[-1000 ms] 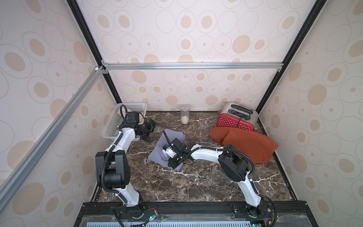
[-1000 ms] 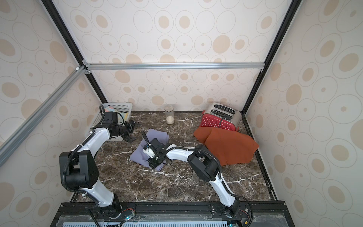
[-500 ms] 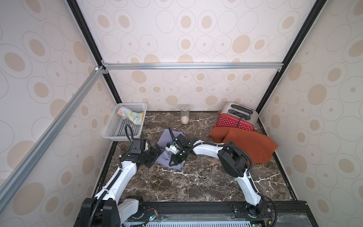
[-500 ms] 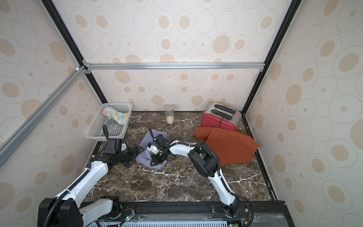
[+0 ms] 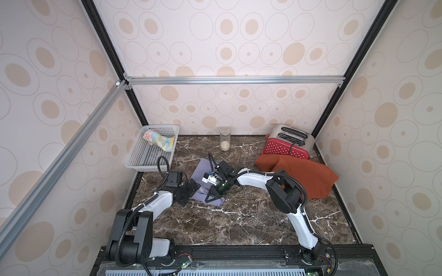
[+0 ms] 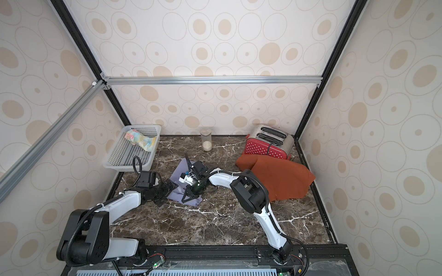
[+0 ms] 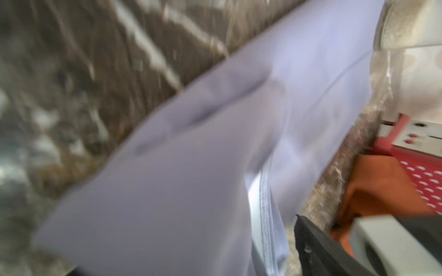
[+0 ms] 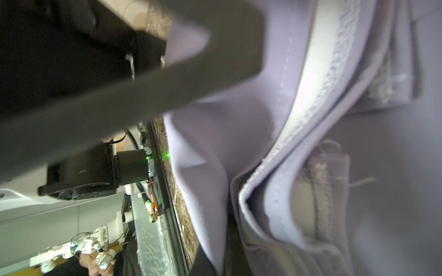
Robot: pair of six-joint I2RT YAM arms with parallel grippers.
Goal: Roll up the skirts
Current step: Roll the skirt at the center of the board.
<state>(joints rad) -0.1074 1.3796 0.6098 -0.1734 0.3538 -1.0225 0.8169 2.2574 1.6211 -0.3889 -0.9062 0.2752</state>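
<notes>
In both top views the lavender skirt [image 5: 202, 168] lay mid-table between the left gripper [image 5: 190, 194], jaws apart at its edge, and the closed right gripper [image 5: 211, 197] resting on it, and both wrist views showed its stitched seam [image 8: 323, 78].

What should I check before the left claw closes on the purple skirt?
1. The left claw open at the edge of the purple skirt: ok.
2. The right claw shut, tips on that skirt: ok.
3. Cloth truly pinched by the right claw: cannot tell.
4. Purple skirt rolled: not ok, lies flat with folds.
5. The floral skirt in the basket: ok.
6. The orange skirt rolled: not ok, spread out by the toaster.
</notes>
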